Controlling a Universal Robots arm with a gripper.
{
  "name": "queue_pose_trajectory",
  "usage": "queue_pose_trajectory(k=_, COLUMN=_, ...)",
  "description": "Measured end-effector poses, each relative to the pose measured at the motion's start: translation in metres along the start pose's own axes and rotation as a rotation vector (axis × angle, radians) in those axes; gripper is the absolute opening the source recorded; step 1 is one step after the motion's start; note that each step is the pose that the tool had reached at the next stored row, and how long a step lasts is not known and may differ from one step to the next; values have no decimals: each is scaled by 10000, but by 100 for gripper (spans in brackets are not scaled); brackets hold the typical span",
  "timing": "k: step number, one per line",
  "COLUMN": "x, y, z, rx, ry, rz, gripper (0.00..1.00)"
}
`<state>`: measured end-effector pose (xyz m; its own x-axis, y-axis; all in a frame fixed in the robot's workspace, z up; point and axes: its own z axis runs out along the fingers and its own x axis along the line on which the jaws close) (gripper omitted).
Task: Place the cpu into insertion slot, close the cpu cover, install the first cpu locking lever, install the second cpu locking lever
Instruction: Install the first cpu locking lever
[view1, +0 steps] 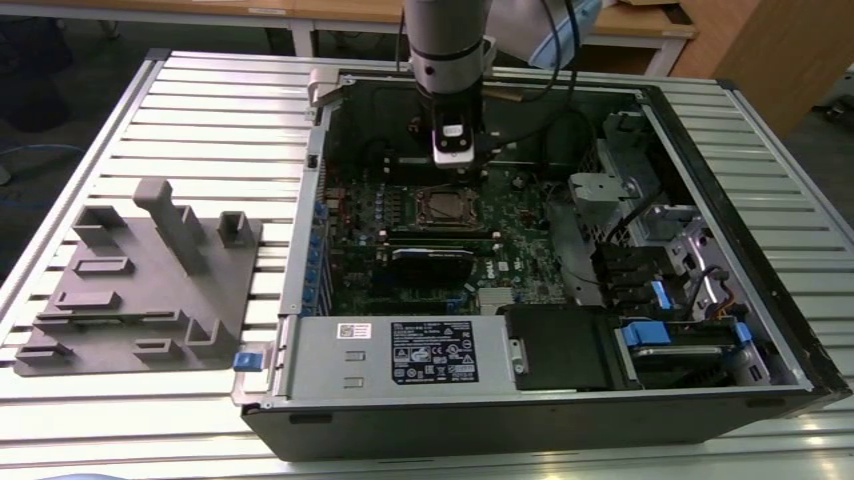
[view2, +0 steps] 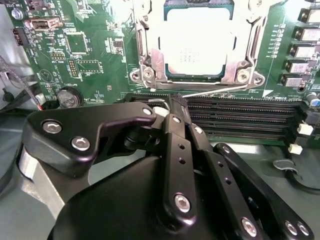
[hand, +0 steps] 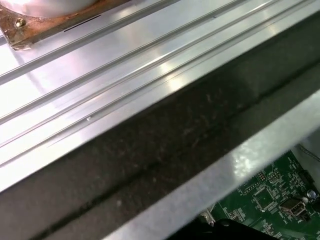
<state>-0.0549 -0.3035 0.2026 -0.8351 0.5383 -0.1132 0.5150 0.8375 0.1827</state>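
Observation:
In the second wrist view the cpu (view2: 200, 47), with its pale silver top, lies in the insertion slot (view2: 197, 79). The silvery cpu cover (view2: 150, 57) frames it and looks lowered around the chip. A thin wire locking lever (view2: 215, 90) runs along the socket's near edge, and its hooked end (view2: 157, 102) sits right at my fingertips. My gripper (view2: 176, 102) has its black fingers (view2: 175, 145) pressed together with nothing visibly between them. In the exterior view the gripper (view1: 454, 157) hangs inside the open computer case, just behind the socket (view1: 447, 207).
Long black memory slots (view2: 240, 112) lie under and beside my fingertips. The case walls (view1: 694, 170) surround the motherboard (view1: 507, 250), with drive bays (view1: 667, 270) on the exterior view's right. A grey fixture (view1: 147, 280) sits on the slatted table (view1: 200, 110).

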Motion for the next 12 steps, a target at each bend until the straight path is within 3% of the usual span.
queue_pose_trajectory(k=12, x=3, y=-5, z=29, rx=-24, ry=-36, rz=-12, gripper=11)
